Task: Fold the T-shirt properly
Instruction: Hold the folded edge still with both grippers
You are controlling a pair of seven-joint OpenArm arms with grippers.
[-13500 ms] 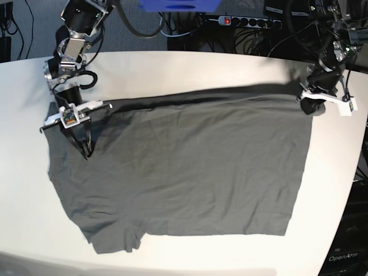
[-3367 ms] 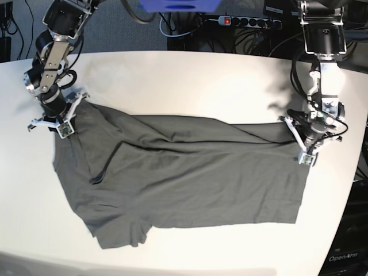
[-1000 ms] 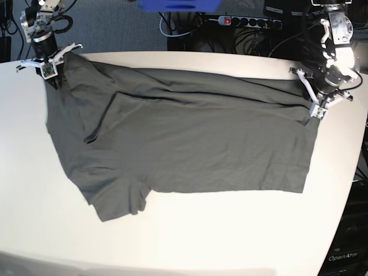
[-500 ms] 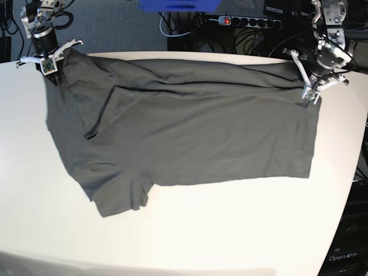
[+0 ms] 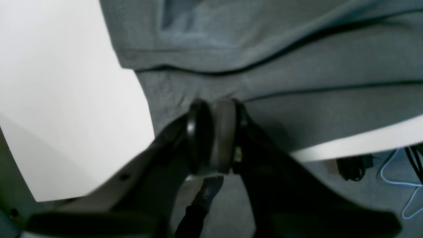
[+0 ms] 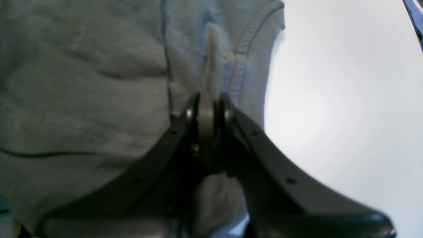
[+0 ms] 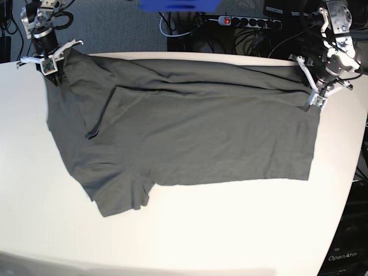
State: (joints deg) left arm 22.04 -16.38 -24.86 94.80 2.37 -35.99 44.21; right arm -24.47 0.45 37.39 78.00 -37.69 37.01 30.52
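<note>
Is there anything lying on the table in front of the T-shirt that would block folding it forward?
Nothing visible does. The table in front of the T-shirt shows only bare white surface. The left tool and right tool already pinch the shirt's far corners, so nothing separates them from the cloth.

The T-shirt (image 7: 190,132) lies spread on the tabletop (image 7: 241,230), reaching its far edge, both far corners gripped.

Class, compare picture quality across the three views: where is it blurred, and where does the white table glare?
Left wrist view: the T-shirt and left gripper are soft and blurred. Right wrist view: stitching is fairly clear, but the table is washed out. Base view: sharpest, with bright glare on the near tabletop.
</note>
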